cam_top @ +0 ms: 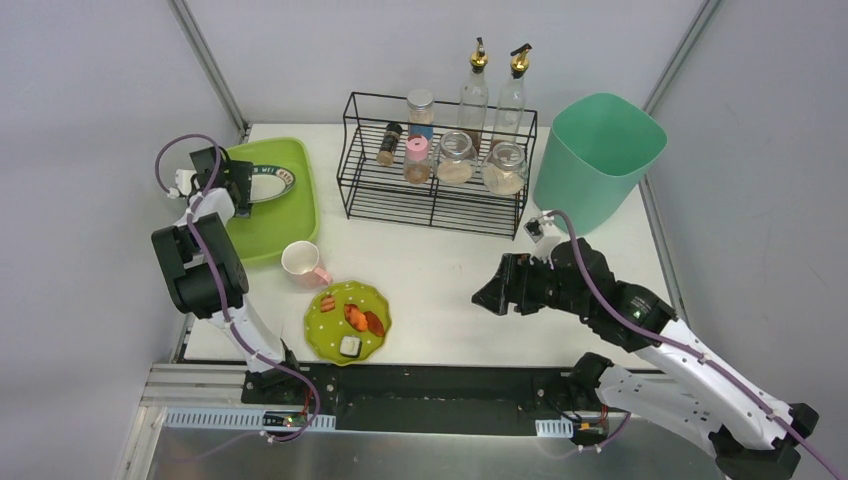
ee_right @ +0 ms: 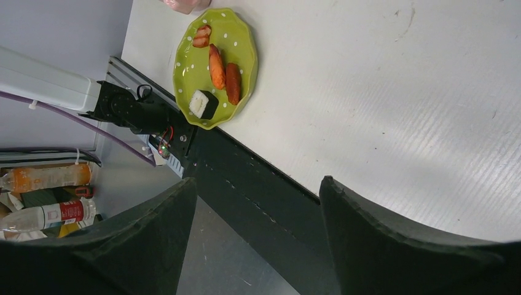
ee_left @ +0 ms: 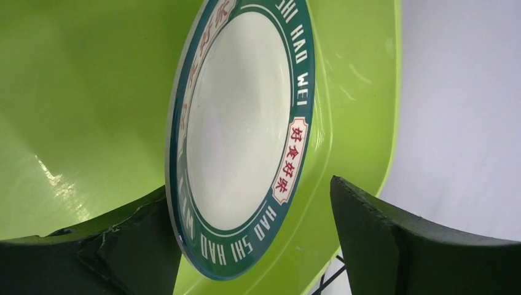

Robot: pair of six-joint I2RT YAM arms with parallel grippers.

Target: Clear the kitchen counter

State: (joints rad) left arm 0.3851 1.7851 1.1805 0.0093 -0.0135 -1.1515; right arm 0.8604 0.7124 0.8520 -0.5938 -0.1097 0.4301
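The white kitchen counter [cam_top: 440, 270] holds a lime-green tub [cam_top: 285, 215] at the left. A white plate with a teal lettered rim [cam_top: 270, 183] leans inside the tub. My left gripper [cam_top: 245, 183] hovers over it, open. In the left wrist view the plate [ee_left: 239, 123] stands between the fingers, its edge by the left finger [ee_left: 123, 246] and apart from the right one, with the tub [ee_left: 74, 92] behind. A pink cup [cam_top: 303, 264] and a green dotted plate [cam_top: 335, 335] with food pieces sit near the front. My right gripper [cam_top: 487, 295] is open and empty above the counter [ee_right: 399, 92].
A black wire rack [cam_top: 440, 200] with spice jars stands at the back, two oil bottles [cam_top: 475, 90] behind it. A mint-green bin [cam_top: 597, 150] stands at the back right. The dotted plate [ee_right: 239, 37] lies close to the black front rail [ee_right: 270, 196].
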